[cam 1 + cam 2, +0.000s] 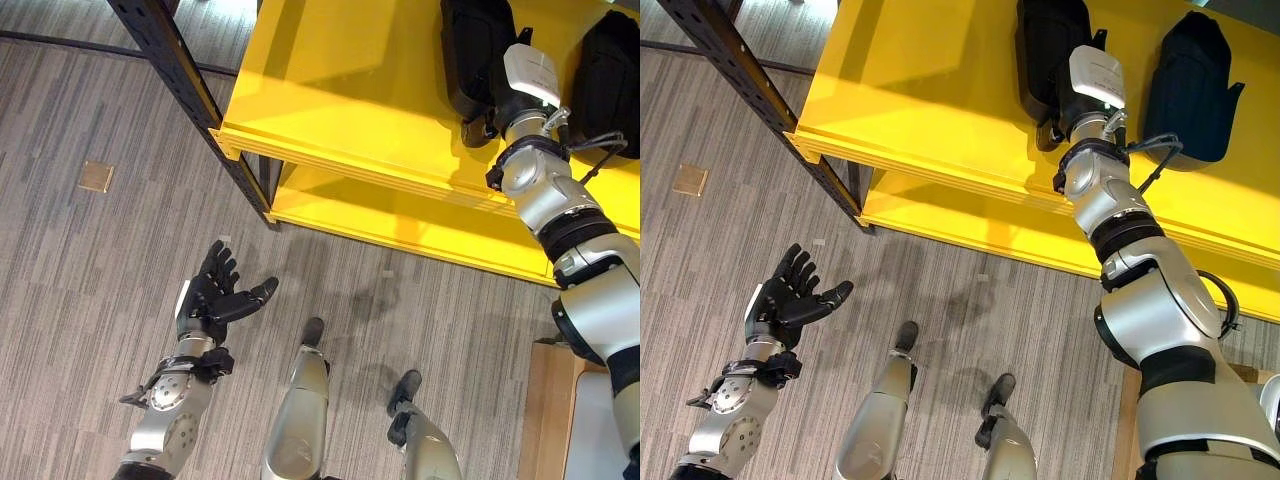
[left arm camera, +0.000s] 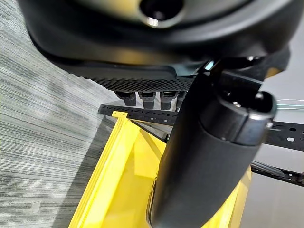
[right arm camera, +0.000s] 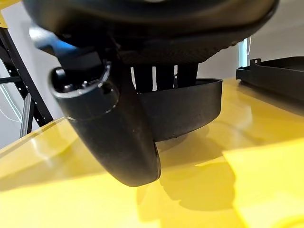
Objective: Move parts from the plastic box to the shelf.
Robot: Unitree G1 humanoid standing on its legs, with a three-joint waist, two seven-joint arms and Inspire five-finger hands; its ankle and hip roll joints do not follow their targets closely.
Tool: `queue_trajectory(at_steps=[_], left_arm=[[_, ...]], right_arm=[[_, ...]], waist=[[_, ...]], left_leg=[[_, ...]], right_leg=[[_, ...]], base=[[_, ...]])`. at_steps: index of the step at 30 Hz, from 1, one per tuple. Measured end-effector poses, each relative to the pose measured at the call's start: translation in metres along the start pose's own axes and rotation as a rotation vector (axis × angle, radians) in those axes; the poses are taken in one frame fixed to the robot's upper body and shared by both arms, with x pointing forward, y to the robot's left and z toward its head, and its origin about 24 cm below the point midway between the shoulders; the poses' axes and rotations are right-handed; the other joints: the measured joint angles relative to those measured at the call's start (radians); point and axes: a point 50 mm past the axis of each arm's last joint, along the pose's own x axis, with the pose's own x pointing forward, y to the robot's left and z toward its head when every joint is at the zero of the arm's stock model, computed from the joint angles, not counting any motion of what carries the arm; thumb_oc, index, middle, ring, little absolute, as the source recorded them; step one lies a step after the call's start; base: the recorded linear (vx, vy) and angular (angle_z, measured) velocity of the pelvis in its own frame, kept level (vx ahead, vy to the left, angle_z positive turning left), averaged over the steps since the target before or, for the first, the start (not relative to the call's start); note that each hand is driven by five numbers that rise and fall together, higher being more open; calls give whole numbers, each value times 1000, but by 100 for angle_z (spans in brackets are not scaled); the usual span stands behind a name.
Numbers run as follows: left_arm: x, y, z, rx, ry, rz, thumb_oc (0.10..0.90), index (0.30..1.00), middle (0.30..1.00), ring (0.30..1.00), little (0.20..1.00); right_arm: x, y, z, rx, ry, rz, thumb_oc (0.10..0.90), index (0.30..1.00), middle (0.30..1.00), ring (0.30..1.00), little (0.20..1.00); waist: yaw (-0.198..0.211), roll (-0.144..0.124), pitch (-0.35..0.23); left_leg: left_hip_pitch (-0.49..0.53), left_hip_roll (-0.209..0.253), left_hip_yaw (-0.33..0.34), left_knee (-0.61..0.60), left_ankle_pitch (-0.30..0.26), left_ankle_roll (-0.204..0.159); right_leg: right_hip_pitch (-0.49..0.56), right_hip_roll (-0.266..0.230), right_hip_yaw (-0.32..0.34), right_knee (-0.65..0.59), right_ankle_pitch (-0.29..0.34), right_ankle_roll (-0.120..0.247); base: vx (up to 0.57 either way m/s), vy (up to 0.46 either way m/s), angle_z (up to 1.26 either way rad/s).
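A long black part (image 1: 470, 50) lies on the upper yellow shelf (image 1: 330, 110). My right hand (image 1: 1048, 133) reaches onto the shelf at its near end. In the right wrist view the fingers (image 3: 164, 76) go over the rim of the black part (image 3: 190, 109) and the thumb (image 3: 114, 137) stands outside it, pinching the wall. A second black part (image 1: 1190, 85) rests on the shelf to the right, apart from the hand. My left hand (image 1: 212, 297) hangs low over the carpet, open and empty, palm facing inward.
A black perforated upright (image 1: 190, 90) carries the shelf's left corner. A lower yellow shelf (image 1: 400, 220) sits beneath. A wooden edge (image 1: 550, 410) shows at the lower right, and a brass floor plate (image 1: 96, 177) lies in the carpet at the left.
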Motion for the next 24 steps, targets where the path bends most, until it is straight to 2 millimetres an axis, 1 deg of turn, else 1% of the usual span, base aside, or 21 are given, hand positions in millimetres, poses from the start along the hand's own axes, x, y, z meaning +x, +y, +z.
queue_trajectory(at_steps=[2, 4, 6, 11, 16, 17, 20, 24], left_arm=[[0, 0, 0, 0, 1, 1, 900, 1000, 1000, 1000, 1000], [0, 0, 0, 0, -1, 0, 900, 1000, 1000, 1000, 1000], [-1, 0, 0, -1, 1, 1, 900, 1000, 1000, 1000, 1000], [-1, 1, -1, -1, 3, 3, 900, 1000, 1000, 1000, 1000], [0, 0, 0, -1, 1, 1, 900, 1000, 1000, 1000, 1000], [0, -1, -1, -1, 2, -1, 900, 1000, 1000, 1000, 1000], [0, -1, -1, -1, 2, -1, 900, 1000, 1000, 1000, 1000], [0, -1, -1, -1, 2, 0, 900, 1000, 1000, 1000, 1000]], right_arm=[[0, 2, 6, 18, -15, 9, 900, 1000, 1000, 1000, 1000], [1, -1, 22, 42, -81, 4, 900, 1000, 1000, 1000, 1000], [0, -2, 31, 56, -119, -2, 900, 1000, 1000, 1000, 1000], [0, -1, 34, 81, -123, 1, 900, 1000, 1000, 1000, 1000], [-1, 0, 31, 165, -95, -3, 900, 1000, 1000, 1000, 1000], [-2, 2, 32, 208, -92, 0, 900, 1000, 1000, 1000, 1000], [-6, 11, 34, 232, -94, 22, 900, 1000, 1000, 1000, 1000], [-7, 15, 34, 280, -72, 29, 900, 1000, 1000, 1000, 1000]], waist=[[-2, 0, 0], [-3, 0, 0], [2, 0, 0], [2, 0, 0], [0, -1, 0], [0, -1, 0], [0, -1, 0], [-2, -1, 0]], left_leg=[[0, 1, 0, 0, 0, 0], [0, 0, 1, -2, 0, 0], [-1, -2, -1, -3, 0, 0], [-5, -5, -4, -1, 0, 0], [-16, -7, -9, 3, 0, 0], [-16, -7, -10, 3, 0, 0], [-17, -7, -10, 3, 0, 0], [-18, -7, -10, 8, 0, 0]], right_leg=[[0, 0, 0, -1, 0, 0], [0, 2, 0, -4, 0, 0], [1, 1, -2, -4, 0, 0], [0, 0, -3, -5, -1, -1], [-2, 0, -4, -8, 0, -1], [-2, 0, -4, -9, 2, 2], [-2, 0, -5, -10, 3, 3], [-2, 1, -4, -9, 4, 1]], base=[[0, 0, 0], [0, 0, 0], [3, 0, 4], [0, -3, 2], [2, -2, 1], [0, 0, 0], [0, 0, 0], [0, 0, 0]])
